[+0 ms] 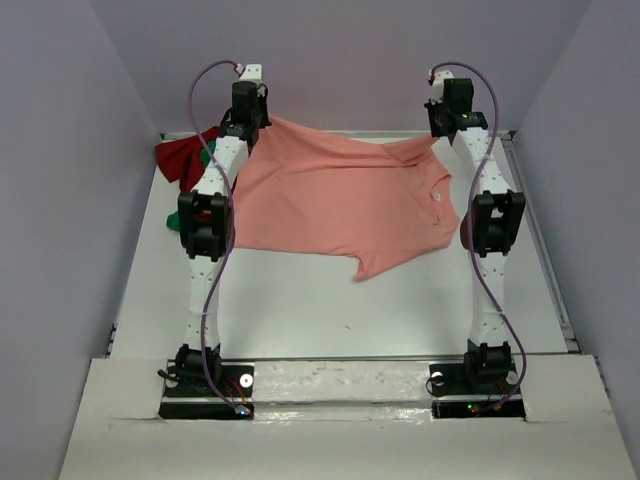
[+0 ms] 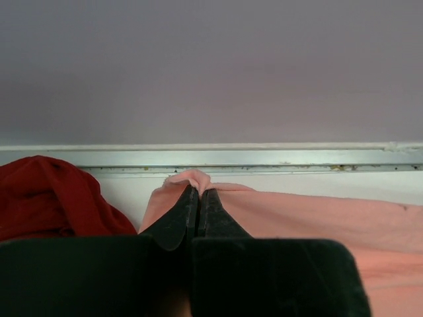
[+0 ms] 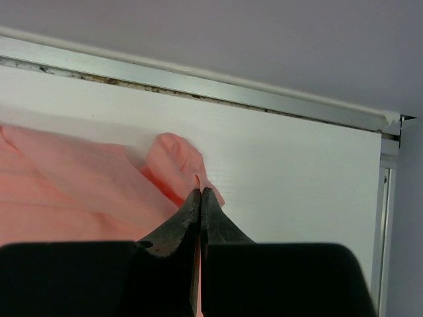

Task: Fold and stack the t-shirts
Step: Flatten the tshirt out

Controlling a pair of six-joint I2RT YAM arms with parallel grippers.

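The salmon-pink t-shirt point(image 1: 340, 200) is spread across the far half of the tabletop point(image 1: 300, 320), with its collar toward the right and one sleeve pointing at the near edge. Both of its far corners are pinched. The left hand point(image 2: 199, 191) is clamped on the far left corner, and a small fold of pink cloth bulges above its closed fingertips. The right hand point(image 3: 200, 191) is clamped on the far right corner, with cloth squeezed between its pads. The far edge is lifted well up, though I cannot tell how much of the shirt is off the surface. Just left of the pink shirt, the dark red t-shirt point(image 1: 178, 160) sits in a crumpled heap close to the pinched left corner. A scrap of bright green, probably the green t-shirt point(image 1: 170, 220), shows left of the pink shirt and is mostly hidden behind the left arm. Beyond the pink shirt, a metal rail point(image 2: 277, 158) runs along the foot of a pale lilac wall point(image 2: 211, 66).
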